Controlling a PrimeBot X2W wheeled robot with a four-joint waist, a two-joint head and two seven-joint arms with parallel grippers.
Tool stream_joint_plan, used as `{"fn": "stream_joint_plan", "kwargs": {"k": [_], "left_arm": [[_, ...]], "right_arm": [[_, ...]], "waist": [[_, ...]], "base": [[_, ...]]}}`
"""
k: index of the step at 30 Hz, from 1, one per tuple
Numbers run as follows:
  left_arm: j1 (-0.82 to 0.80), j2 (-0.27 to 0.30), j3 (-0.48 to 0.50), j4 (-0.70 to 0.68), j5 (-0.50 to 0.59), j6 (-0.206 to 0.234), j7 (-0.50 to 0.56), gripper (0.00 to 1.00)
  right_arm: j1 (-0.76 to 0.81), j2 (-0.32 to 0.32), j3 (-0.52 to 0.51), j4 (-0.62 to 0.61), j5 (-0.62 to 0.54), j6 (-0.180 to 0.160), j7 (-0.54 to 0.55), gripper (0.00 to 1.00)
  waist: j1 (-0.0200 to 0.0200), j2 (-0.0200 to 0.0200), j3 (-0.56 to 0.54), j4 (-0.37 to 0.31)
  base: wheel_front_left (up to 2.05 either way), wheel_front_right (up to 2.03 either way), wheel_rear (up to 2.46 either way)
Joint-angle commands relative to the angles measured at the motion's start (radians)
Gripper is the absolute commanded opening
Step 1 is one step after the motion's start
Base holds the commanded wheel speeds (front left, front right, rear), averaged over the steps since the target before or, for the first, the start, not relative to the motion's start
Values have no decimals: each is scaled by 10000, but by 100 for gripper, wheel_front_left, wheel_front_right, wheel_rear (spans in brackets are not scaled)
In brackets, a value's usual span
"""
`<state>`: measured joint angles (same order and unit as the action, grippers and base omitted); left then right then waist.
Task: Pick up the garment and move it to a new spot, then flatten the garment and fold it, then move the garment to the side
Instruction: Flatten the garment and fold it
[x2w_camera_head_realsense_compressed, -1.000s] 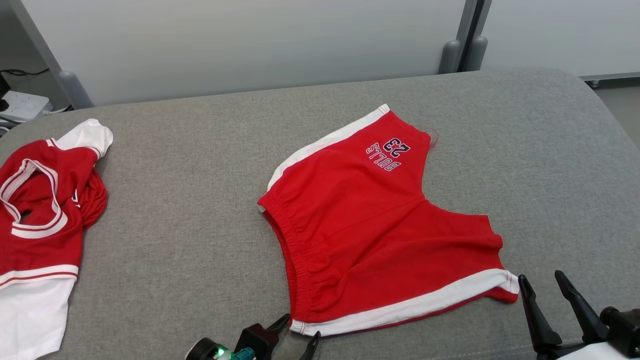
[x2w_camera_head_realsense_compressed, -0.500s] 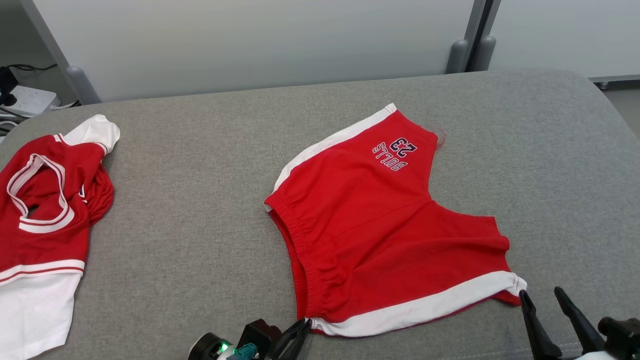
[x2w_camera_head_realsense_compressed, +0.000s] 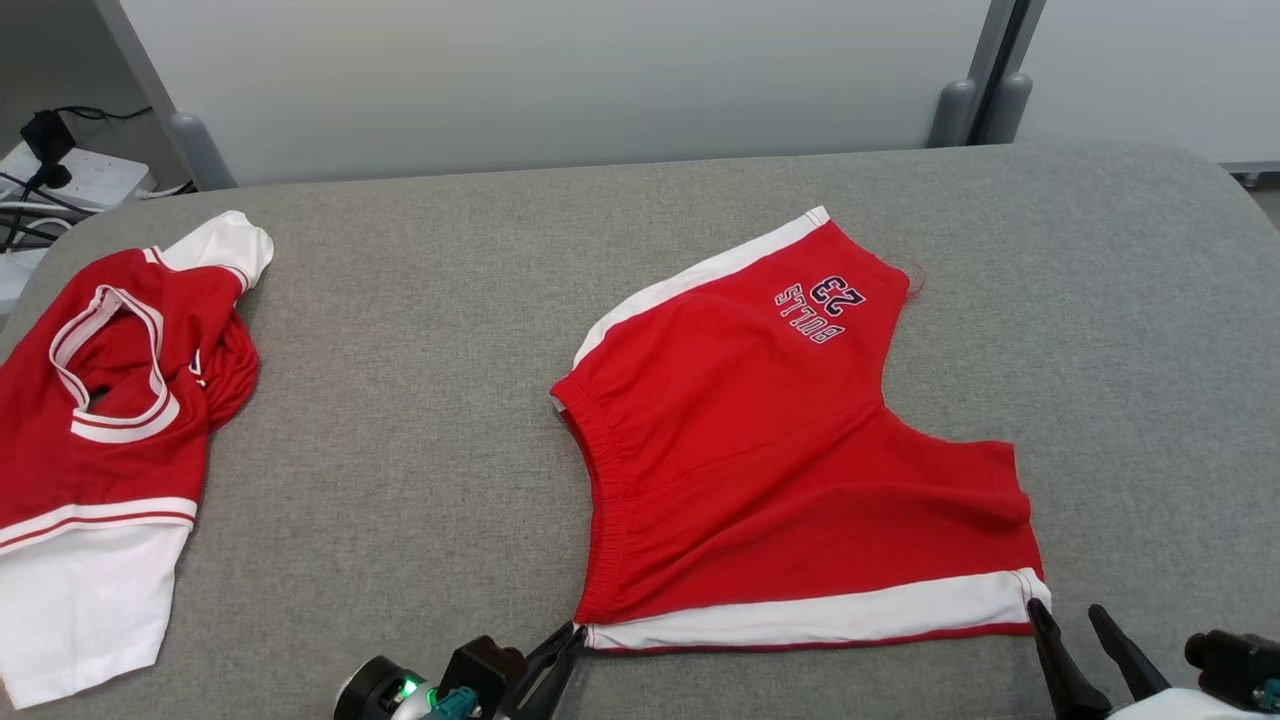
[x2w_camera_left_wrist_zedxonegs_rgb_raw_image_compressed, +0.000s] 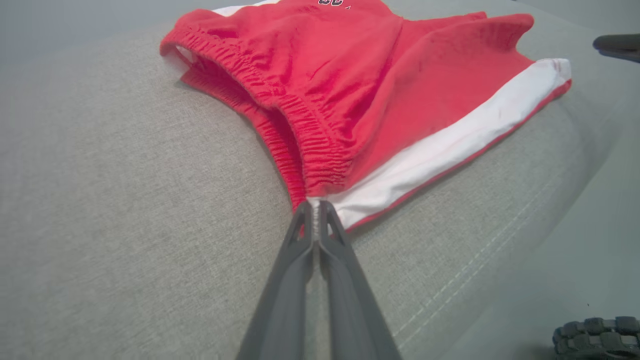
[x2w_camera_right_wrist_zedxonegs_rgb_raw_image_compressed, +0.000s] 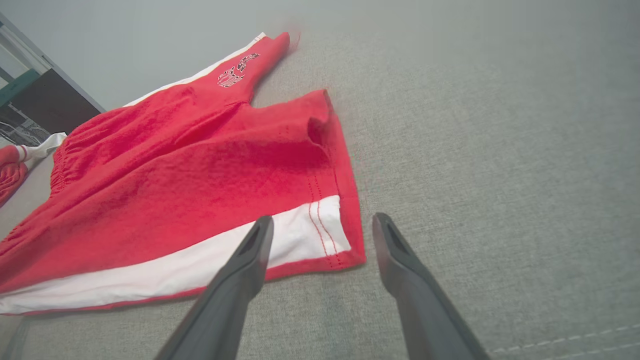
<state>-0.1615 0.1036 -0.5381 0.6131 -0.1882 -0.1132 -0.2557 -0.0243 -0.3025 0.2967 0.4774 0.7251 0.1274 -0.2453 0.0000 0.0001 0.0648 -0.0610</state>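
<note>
- Our red shorts lie on the grey woven cushion near its front edge, with wide cushion either side.
- Left gripper pinches the gathered waistband corner; right gripper gapes wide, empty, at the white-striped hem corner.
- We see a red jersey at left, cut off.

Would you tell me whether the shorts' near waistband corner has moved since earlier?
Yes: the shorts' corner, pinched by the left tool, slid left, nearer the jersey.
</note>
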Motion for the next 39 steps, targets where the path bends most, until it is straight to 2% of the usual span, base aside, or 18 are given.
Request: {"fn": "stream_joint_plan", "kwargs": {"k": [1, 8, 9, 10, 11, 12, 13, 16, 19, 24, 29, 35, 39], "left_arm": [[-185, 120, 365, -248, 76, 82, -61, 0], [-259, 77, 408, -284, 173, 48, -61, 0], [-268, 69, 411, -295, 183, 42, -61, 0], [-277, 63, 411, -305, 193, 35, -61, 0], [-277, 63, 411, -305, 193, 35, -61, 0], [-290, 61, 413, -318, 203, 27, -61, 0], [-306, 61, 414, -327, 214, 20, -61, 0], [-388, 68, 423, -355, 248, -1, -61, 0], [-498, 67, 413, -358, 285, -23, -61, 0], [-619, -29, 425, -432, 197, -60, -61, 0], [-415, -100, 578, -976, -242, -108, -61, 0], [218, -11, 649, -2086, -1162, -153, 19, 0], [717, 287, 431, -3100, -1618, -164, 629, 0]], "right_arm": [[-429, -321, 336, 34, 299, 33, 55, 100], [-1046, -449, 991, 761, 921, 33, 91, 100], [-1153, -451, 1096, 868, 1005, 33, 87, 97], [-1259, -448, 1210, 981, 1105, 33, 100, 86], [-1259, -448, 1210, 981, 1105, 33, 100, 86], [-1364, -452, 1338, 1104, 1193, 33, 130, 62], [-1467, -455, 1468, 1225, 1287, 33, 163, 48], [-1766, -451, 1827, 1570, 1588, 33, 259, 35], [-2036, -486, 2168, 1787, 1850, 33, 245, 0], [-2352, -751, 2579, 1858, 2049, 33, 62, 0], [-2128, -1280, 2400, 1371, 1952, 33, -125, 0], [-1150, -1852, 1726, -22, 1712, 33, -159, 0], [-257, -2297, 1354, -1032, 1704, 33, -143, 0]], "waist": [[0, -1, 33, 53], [0, -1, 131, 118], [0, -1, 151, 119], [0, -1, 172, 121], [0, -1, 172, 121], [0, -1, 198, 125], [0, -1, 226, 132], [0, -1, 342, 164], [0, -1, 427, 186], [0, -1, 466, 206], [0, -1, 301, 166], [0, -1, -6, -45], [0, -1, -230, -153]], "base": [[0, 0, 0], [0, 0, 0], [0, 0, 0], [0, 0, 0], [0, 0, 0], [0, 0, 0], [0, 0, 0], [0, 0, 0], [0, 0, 0], [0, 0, 0], [0, 0, 0], [0, 0, 0], [0, 0, 0]]}}
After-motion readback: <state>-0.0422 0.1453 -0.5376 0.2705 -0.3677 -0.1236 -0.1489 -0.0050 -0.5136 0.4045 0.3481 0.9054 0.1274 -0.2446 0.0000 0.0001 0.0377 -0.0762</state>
